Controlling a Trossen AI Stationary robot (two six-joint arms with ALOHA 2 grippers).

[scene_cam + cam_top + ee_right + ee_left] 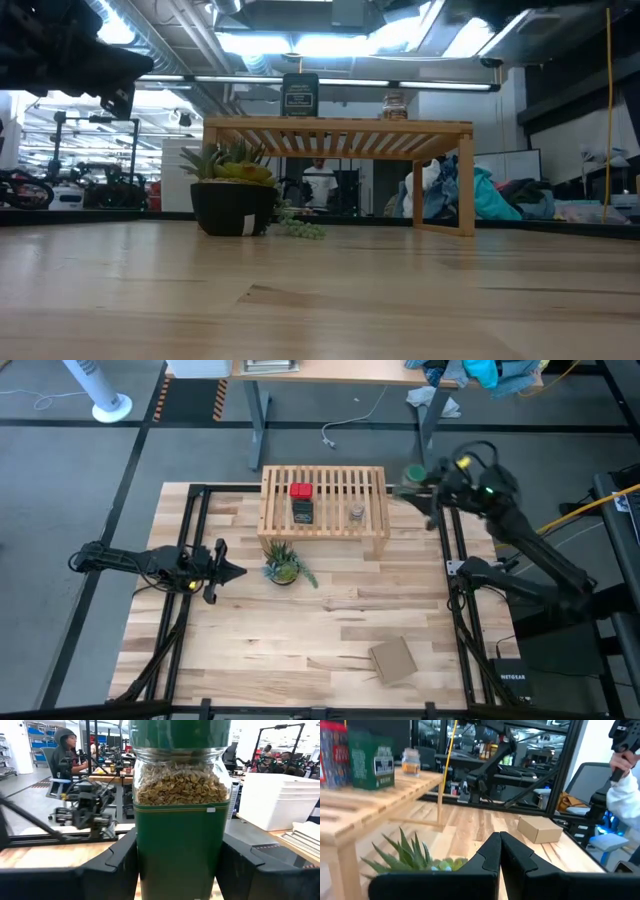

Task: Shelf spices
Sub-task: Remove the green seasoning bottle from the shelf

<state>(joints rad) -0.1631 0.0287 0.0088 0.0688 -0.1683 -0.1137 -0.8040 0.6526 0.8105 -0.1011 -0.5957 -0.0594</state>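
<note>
The green-capped jar (179,820) fills the right wrist view, upright, pinched at its green-labelled body between the right gripper's (177,865) jaws, one dark finger (112,865) pressed on each side; pale seeds show through the glass under the cap. In the high view this gripper (418,480) holds the jar (412,475) just off the shelf's (325,500) right end, at the far right edge of the table (320,620), with the arm reaching in from the right.

On the shelf's slats stand the red tin (300,490) with the dark tin (302,512) just in front of it, both left of centre, and the tiny clear jar (357,513) right of them.

The left gripper (228,571) hangs over the left side of the table, jaws closed together, pointing right toward the potted plant (283,566) that sits near the shelf's front left leg. A small cardboard box sits toward the near right.
</note>
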